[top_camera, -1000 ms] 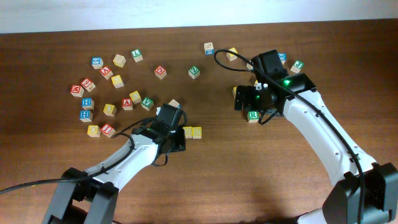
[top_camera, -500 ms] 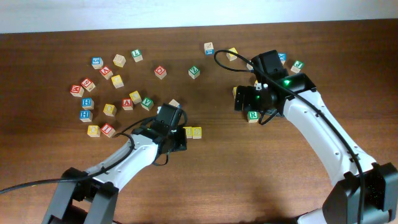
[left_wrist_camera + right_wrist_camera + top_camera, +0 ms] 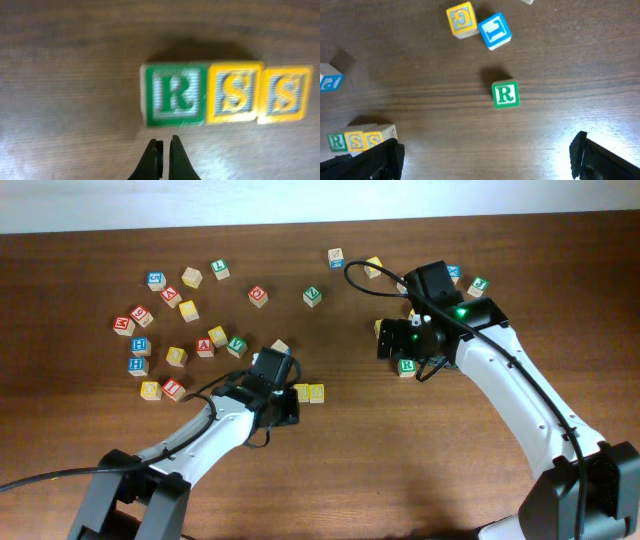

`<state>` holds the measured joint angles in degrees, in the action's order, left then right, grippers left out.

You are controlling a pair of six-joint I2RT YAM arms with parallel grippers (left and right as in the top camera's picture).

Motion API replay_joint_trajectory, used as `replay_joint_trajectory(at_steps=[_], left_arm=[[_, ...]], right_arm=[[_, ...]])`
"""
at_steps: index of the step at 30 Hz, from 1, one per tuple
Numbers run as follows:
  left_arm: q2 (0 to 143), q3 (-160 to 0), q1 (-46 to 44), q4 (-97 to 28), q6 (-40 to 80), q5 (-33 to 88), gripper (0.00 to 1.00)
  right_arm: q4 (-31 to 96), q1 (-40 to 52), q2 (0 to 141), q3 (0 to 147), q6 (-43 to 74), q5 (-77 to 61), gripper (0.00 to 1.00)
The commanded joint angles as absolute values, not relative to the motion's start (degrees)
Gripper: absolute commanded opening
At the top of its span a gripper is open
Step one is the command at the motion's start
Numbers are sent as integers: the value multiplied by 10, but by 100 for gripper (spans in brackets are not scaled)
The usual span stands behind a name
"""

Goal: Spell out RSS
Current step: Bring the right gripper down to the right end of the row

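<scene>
In the left wrist view a green R cube (image 3: 173, 95) and two yellow S cubes (image 3: 234, 92) (image 3: 285, 94) stand touching in a row that reads RSS. My left gripper (image 3: 163, 145) is shut and empty, just in front of the R cube and apart from it. In the overhead view the left gripper (image 3: 284, 397) hides the R cube, and the two S cubes (image 3: 302, 392) (image 3: 317, 392) show to its right. The row also shows in the right wrist view (image 3: 355, 141). My right gripper (image 3: 487, 150) is open and empty above the table, near a second green R cube (image 3: 505, 95).
Several loose letter cubes lie at the back left (image 3: 177, 310). A yellow G cube (image 3: 461, 19) and a blue L cube (image 3: 494, 30) lie beyond the second R cube (image 3: 406, 365). More cubes sit behind the right arm (image 3: 478, 284).
</scene>
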<state>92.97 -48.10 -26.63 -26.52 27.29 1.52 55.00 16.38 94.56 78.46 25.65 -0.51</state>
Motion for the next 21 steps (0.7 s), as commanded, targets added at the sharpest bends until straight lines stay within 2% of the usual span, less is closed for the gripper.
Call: replay_joint_trajectory(at_steps=[1, 3, 7, 8, 11, 18, 21], left_arm=[[884, -500, -268, -314, 277, 21, 0], [851, -502, -260, -329, 278, 21, 0], [820, -502, -204, -329, 278, 21, 0], [821, -502, -186, -328, 278, 21, 0], [839, -502, -147, -305, 278, 22, 0], [893, -502, -140, -279, 278, 12, 0], [897, -502, -105, -285, 278, 13, 0]], right_arm=[[565, 166, 949, 793, 257, -56, 68], [572, 173, 961, 786, 258, -67, 27], [555, 200, 998, 759, 260, -74, 7], [555, 209, 1010, 759, 260, -83, 4], [540, 237, 1045, 759, 260, -123, 4], [492, 302, 1111, 759, 327, -138, 4], [472, 328, 1135, 759, 338, -149, 4]])
